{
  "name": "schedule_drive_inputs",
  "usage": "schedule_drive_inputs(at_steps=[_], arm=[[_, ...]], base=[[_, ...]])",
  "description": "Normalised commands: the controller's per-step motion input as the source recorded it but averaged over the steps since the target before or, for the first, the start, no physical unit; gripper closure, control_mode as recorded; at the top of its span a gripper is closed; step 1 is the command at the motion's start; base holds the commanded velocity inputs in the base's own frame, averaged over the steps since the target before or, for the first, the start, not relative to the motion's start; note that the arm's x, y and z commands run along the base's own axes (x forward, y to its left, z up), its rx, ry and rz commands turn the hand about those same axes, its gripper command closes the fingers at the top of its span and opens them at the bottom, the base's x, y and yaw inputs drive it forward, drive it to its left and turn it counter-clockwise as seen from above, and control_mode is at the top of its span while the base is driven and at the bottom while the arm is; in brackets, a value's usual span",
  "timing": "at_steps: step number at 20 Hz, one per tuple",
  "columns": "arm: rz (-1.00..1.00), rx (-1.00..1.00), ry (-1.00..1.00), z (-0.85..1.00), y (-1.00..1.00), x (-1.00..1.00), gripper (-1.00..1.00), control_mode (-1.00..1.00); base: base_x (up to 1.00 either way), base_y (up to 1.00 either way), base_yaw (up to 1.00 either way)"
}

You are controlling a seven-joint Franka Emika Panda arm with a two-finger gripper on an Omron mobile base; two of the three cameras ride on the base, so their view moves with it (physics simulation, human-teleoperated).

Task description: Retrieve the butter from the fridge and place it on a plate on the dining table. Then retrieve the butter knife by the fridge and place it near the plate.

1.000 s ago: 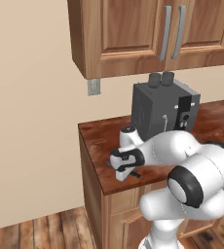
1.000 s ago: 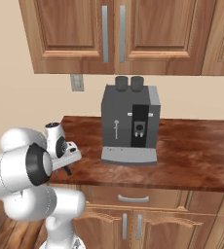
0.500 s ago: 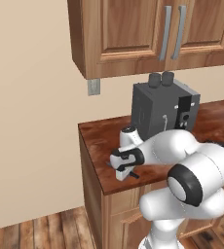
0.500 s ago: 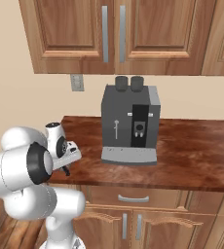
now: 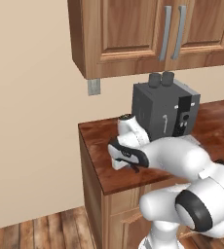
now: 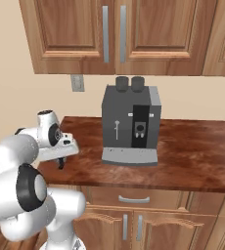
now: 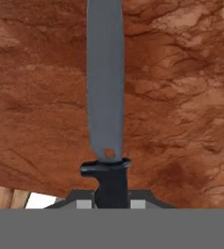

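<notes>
1. Our gripper (image 7: 111,200) is clamped on the butter knife (image 7: 105,82); in the hand view its jaws press in from both sides on the knife's dark handle, right at the bottom of the picture.
2. From that grip the knife's grey blade runs straight up the hand view and leaves it at the top edge. A small hole sits in the blade just above the black guard.
3. Under the blade we see the reddish-brown, veined top of the desk (image 7: 182,97). Whether the blade lies on it or hangs just above it, we cannot tell.
4. In the left base view the gripper (image 5: 133,168) points down at the desk (image 5: 97,146) near its front left corner, with our white arm bent low over it. The knife itself is too small and too hidden there to make out.
5. In the right base view the gripper (image 6: 60,163) hangs at the left end of the desk (image 6: 192,161), close to the front edge.
6. Further back on the same desk stands a dark grey coffee machine (image 6: 131,124), with two round knobs on top and a flat tray at its foot. It stands well apart from the gripper, to the right of it in the right base view.
7. On the beige wall behind, a wall socket (image 6: 77,82) sits just under the wooden wall cabinets (image 6: 114,34), which carry long vertical bar handles.
8. Below the desk are panelled wooden cabinet fronts (image 6: 134,224), and a plank floor (image 5: 36,231) shows at the lower left of the left base view.
</notes>
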Motion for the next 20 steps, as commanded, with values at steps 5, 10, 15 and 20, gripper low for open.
schedule_drive_inputs(at_steps=[5, 10, 15, 20], arm=[[-0.42, 0.0, 0.05, 1.0, -0.08, -0.32, 1.0, -1.0], [-0.34, 0.01, 0.05, 0.78, -0.45, -0.59, 1.0, -1.0], [-0.22, 0.0, 0.0, 0.76, -0.48, -0.28, 1.0, -1.0], [-0.11, 0.01, 0.0, 0.42, -0.19, -0.36, 1.0, -1.0]], base=[[0.0, 0.0, 0.0], [0.0, 0.0, 0.0], [0.0, 0.0, 0.0], [0.0, 0.0, 0.0]])
